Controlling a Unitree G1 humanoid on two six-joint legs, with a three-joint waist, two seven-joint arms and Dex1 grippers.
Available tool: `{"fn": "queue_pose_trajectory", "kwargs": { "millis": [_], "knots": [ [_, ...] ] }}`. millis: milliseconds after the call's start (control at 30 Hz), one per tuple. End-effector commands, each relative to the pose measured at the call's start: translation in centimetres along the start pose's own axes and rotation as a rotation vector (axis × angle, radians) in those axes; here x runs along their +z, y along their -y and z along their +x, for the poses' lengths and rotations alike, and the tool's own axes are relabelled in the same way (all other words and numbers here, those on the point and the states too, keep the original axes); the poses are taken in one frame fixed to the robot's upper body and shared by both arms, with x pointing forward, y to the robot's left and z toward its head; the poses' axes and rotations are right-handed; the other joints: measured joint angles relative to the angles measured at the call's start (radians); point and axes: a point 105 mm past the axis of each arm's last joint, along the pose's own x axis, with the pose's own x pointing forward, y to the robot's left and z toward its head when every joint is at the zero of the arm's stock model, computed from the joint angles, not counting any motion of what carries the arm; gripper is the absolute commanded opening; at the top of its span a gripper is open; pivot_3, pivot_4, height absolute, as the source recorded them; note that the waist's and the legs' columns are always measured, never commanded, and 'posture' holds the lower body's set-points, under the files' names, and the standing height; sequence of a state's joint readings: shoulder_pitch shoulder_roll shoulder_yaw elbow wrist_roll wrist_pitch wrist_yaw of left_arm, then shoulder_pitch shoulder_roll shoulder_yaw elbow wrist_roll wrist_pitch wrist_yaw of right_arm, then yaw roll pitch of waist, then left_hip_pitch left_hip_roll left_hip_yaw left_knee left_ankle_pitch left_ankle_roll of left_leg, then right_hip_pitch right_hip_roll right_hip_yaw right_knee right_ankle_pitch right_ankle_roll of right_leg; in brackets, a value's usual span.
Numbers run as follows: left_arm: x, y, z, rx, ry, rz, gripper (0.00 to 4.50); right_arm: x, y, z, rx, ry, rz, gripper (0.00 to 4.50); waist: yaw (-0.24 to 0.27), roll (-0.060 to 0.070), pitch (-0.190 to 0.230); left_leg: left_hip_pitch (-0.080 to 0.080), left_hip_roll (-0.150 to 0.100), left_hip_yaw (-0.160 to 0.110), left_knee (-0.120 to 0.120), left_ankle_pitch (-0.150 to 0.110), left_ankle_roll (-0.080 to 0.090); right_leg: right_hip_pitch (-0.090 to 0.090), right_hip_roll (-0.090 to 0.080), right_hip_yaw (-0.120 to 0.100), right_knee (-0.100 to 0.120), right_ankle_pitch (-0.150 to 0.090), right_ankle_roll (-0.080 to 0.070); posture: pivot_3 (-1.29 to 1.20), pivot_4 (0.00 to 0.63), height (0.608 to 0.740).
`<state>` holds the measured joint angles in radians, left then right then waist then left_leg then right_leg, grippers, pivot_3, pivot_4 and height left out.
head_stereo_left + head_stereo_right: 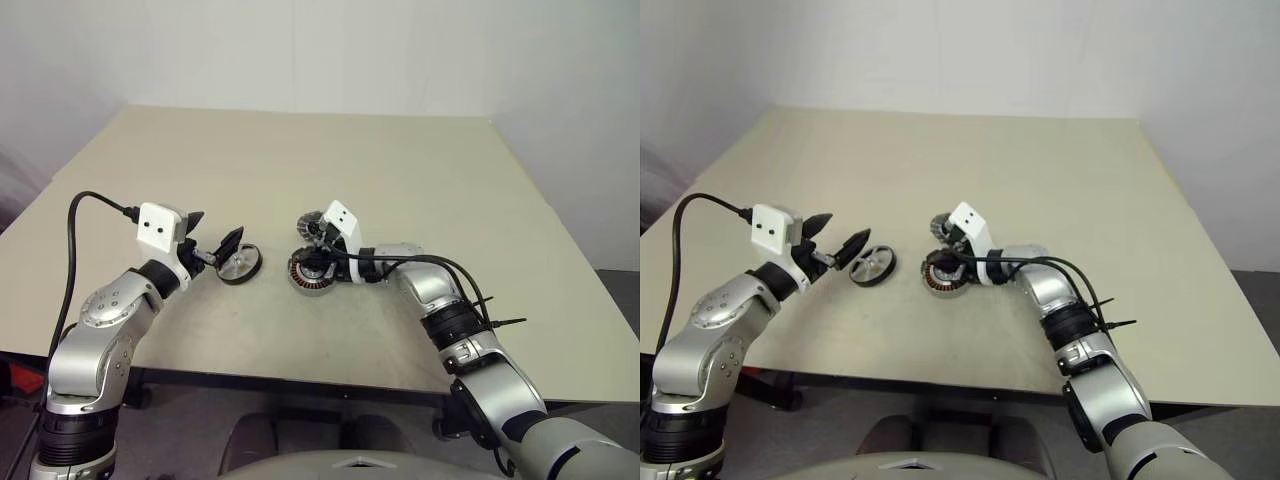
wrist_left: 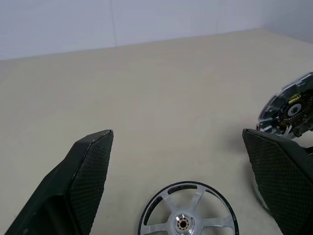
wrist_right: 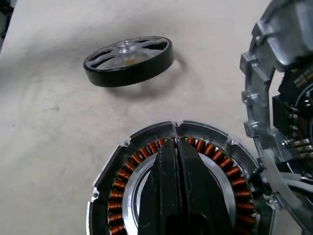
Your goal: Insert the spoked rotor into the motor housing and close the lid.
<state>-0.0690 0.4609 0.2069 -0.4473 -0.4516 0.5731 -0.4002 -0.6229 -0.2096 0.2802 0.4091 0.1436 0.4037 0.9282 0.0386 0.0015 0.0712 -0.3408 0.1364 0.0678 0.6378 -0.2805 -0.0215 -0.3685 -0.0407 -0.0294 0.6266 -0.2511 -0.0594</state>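
Spoked rotor (image 1: 240, 265) beside wide-open left end effector (image 1: 212, 241); closed right end effector (image 3: 177, 164) over motor housing (image 3: 122, 181)

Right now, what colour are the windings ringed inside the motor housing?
Copper-orange, ringing the motor housing inside its silver rim; clearest in the right wrist view.

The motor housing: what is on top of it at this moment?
The shut right gripper lies over the motor housing; copper windings show around it, the centre hub is mostly covered.
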Motion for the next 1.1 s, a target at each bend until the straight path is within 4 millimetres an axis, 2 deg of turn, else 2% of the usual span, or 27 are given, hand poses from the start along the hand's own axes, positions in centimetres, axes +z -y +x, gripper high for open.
{"fn": "queue_pose_trajectory", "kwargs": {
  "millis": [33,333,400,533,700,867,1100],
  "knots": [
    [1.3,-0.1,-0.3,0.008,0.042,0.040,4.50,1.4,0.1,-0.5,-0.002,0.042,-0.036,0.05,0.000,0.000,0.000,0.000,0.000,0.000,0.000,0.000,0.000,0.000,0.000,0.000,0.000,0.000,0.000,0.00,0.000,0.740],
    [1.4,-0.1,-0.2,0.005,0.045,0.039,4.50,4.0,-0.7,-2.1,0.032,0.096,-0.111,0.05,0.001,0.000,0.000,0.000,0.000,0.000,0.000,0.000,0.000,0.000,0.000,0.000,0.000,0.000,0.000,0.00,0.000,0.740],
    [1.4,-0.1,-0.1,0.005,0.046,0.039,4.50,3.9,-0.8,-2.3,0.036,0.093,-0.116,0.05,0.001,0.000,0.000,0.000,0.000,0.000,-0.001,0.000,0.000,0.000,0.000,0.000,-0.001,0.000,0.000,0.00,0.000,0.740],
    [1.4,-0.1,-0.1,0.005,0.047,0.040,4.50,2.3,-0.4,-2.1,0.013,0.039,-0.112,0.05,0.001,0.000,0.000,0.000,0.000,0.000,-0.001,0.000,0.000,0.000,0.000,0.000,-0.001,0.000,0.000,0.00,0.000,0.740],
    [1.5,-0.2,-0.2,0.009,0.047,0.042,4.50,1.2,-0.4,-1.8,0.006,0.009,-0.109,0.05,0.001,0.000,0.000,0.000,0.000,0.000,-0.001,0.000,0.000,0.000,0.000,0.000,-0.001,0.000,0.000,0.00,0.000,0.740],
    [1.6,-0.3,-0.2,0.011,0.049,0.046,4.50,1.5,0.1,-1.8,-0.032,-0.004,-0.155,0.05,0.001,0.000,0.000,0.000,0.000,0.000,-0.001,0.000,0.000,0.000,0.000,0.000,-0.001,0.000,0.000,0.00,0.000,0.740],
    [1.5,-0.4,-0.3,0.016,0.049,0.046,4.50,3.7,0.3,-3.2,-0.051,0.014,-0.265,0.05,0.001,0.000,0.000,0.000,0.000,0.000,-0.001,0.000,0.000,0.000,0.000,0.000,-0.001,0.000,0.000,0.00,0.000,0.740]
  ]
}}
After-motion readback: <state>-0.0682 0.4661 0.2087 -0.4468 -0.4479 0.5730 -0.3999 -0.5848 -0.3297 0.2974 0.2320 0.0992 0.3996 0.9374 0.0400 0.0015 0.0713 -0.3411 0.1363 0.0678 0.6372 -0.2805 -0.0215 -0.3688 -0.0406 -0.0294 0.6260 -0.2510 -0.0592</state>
